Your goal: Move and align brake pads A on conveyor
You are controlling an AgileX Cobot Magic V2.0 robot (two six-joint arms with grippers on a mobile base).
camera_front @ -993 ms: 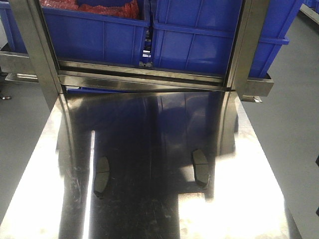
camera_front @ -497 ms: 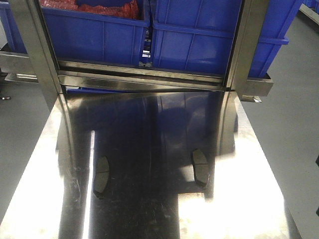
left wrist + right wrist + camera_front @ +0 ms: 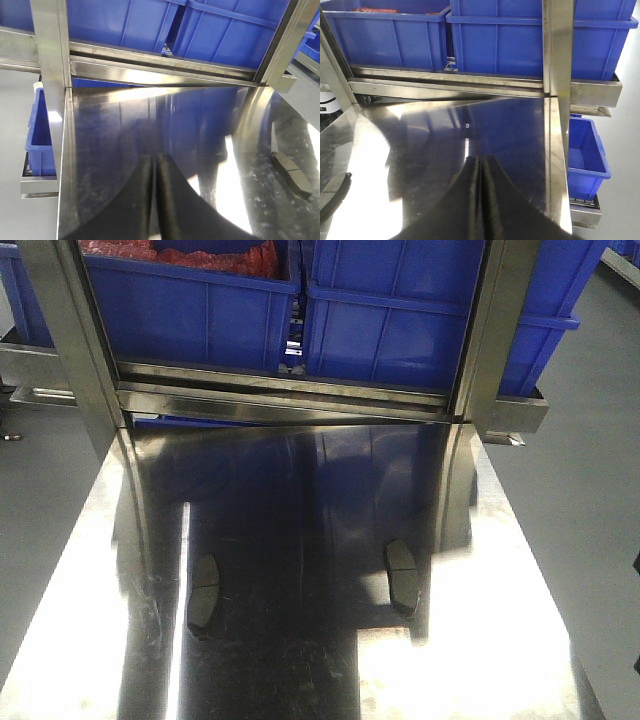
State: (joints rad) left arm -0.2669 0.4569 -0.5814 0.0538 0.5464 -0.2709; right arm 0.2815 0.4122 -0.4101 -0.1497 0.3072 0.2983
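Two dark grey brake pads lie on the shiny steel table [image 3: 90, 640]: one on the left [image 3: 204, 592] and one on the right [image 3: 402, 575]. The conveyor is out of view. In the left wrist view my left gripper [image 3: 153, 159] is shut with nothing in it, hovering over the table, and a pad [image 3: 291, 172] lies well to its right. In the right wrist view my right gripper [image 3: 480, 160] is likewise shut and empty; a dark curved pad edge [image 3: 337, 192] shows far to its left. Neither gripper appears in the front view.
Blue plastic bins [image 3: 200, 310] sit on a steel rack at the table's far end, between two upright steel posts [image 3: 70, 340]. A blue bin [image 3: 585, 150] sits on the rack's lower shelf, seen past the table's right edge, another [image 3: 40, 135] past the left edge.
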